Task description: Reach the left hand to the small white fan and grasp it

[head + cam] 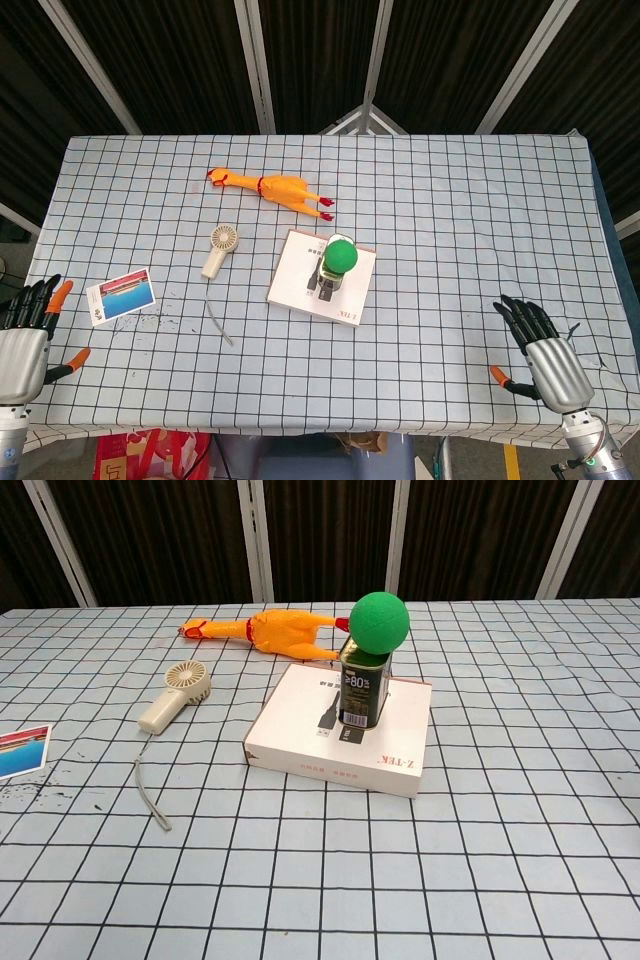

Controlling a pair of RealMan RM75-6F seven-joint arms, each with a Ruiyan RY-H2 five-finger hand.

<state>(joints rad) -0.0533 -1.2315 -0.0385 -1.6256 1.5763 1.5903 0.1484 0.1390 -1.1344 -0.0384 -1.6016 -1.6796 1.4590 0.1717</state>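
The small white fan (219, 249) lies flat on the checked tablecloth, left of centre, its round head pointing away and its handle toward me; a grey cord (220, 324) trails from it. The chest view shows the fan (177, 694) at the left with its cord (150, 793) below. My left hand (28, 335) hovers at the table's near left corner, fingers spread, holding nothing, well to the left of the fan. My right hand (545, 355) is at the near right edge, fingers apart and empty. Neither hand appears in the chest view.
A rubber chicken (270, 189) lies beyond the fan. A white box (300, 277) at the centre carries a tin (362, 693) topped by a green ball (342, 256). A photo card (120, 296) lies between my left hand and the fan.
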